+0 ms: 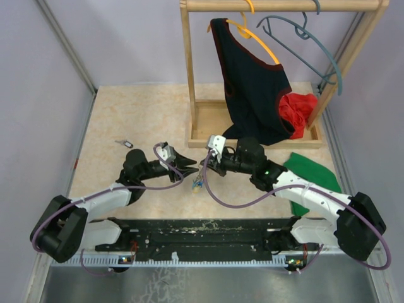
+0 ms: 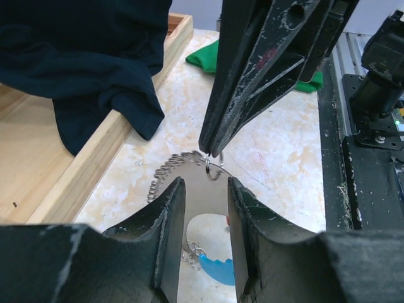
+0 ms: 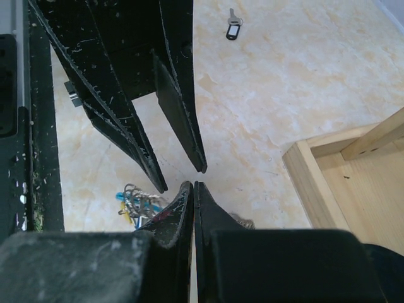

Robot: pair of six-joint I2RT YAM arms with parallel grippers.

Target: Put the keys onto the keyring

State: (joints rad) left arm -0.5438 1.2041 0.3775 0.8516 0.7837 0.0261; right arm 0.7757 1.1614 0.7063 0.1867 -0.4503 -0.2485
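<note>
Right gripper (image 3: 193, 187) is pinched shut on the keyring (image 2: 165, 173), holding it over the table (image 1: 126, 113). Left gripper (image 2: 206, 186) sits right beside it with its jaws apart. The wire looks light and springy, so I'd grab the coil near the pinch. Keys (image 3: 136, 202) are bunched below, with one loose key (image 3: 233, 29) well apart.

Overhead view high and rearward, wrist views close-up, facing each other — both showing the keyring (image 2: 165, 172)

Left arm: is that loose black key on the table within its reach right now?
Likely yes. The key lies alone on bare table just past the left arm, nothing over it, and the left fingers are apart and empty. The arm would need to fold back.
</note>
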